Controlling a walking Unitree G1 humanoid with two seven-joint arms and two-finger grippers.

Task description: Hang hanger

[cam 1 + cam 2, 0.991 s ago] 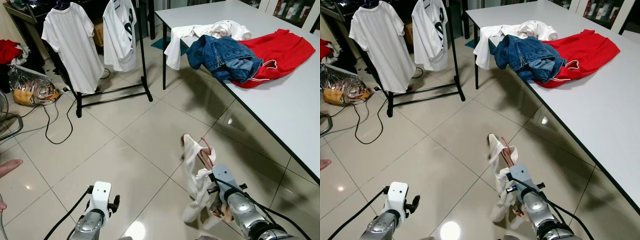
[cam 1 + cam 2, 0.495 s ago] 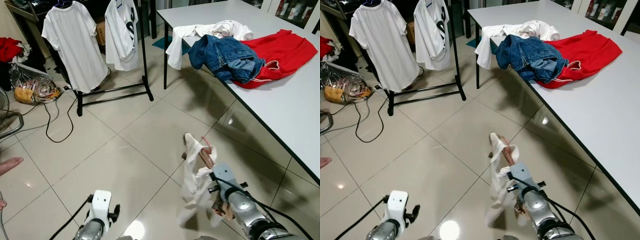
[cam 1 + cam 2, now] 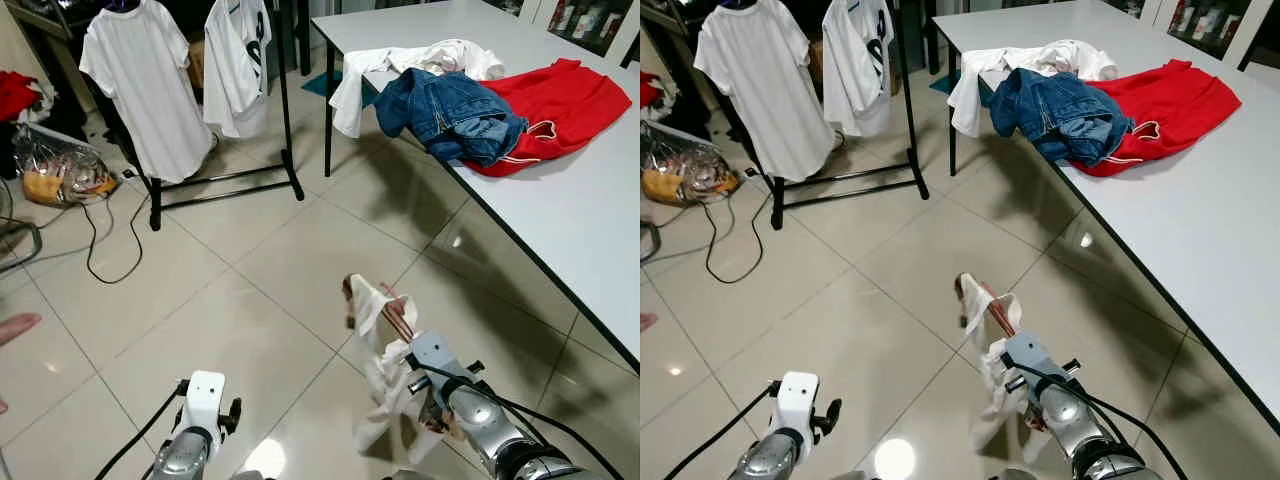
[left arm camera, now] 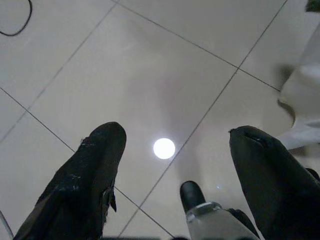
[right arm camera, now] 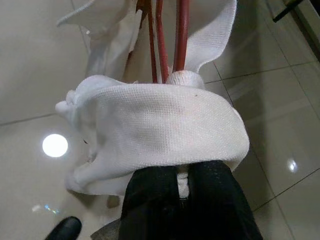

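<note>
- Carrying a red hanger (image 3: 398,318) draped in a white garment (image 3: 385,385), we hold it low over the tiled floor (image 3: 250,300), between the table and the clothes rack.
- Our right gripper (image 5: 181,186) is clamped tight on cloth and hanger together; the red wires run out ahead of its fingers.
- Our left gripper (image 4: 172,165) hangs idle beside it, fingers spread, nothing in them.
- The black clothes rack (image 3: 285,110) stands well ahead to the left, two white shirts (image 3: 150,85) already on it.
- To do this well, we judge, we must walk closer, lift the hanger upright, and keep the cloth from slipping off.
- The table (image 3: 590,220) with jeans (image 3: 455,112) and a red garment (image 3: 565,105) lies to our right.
</note>
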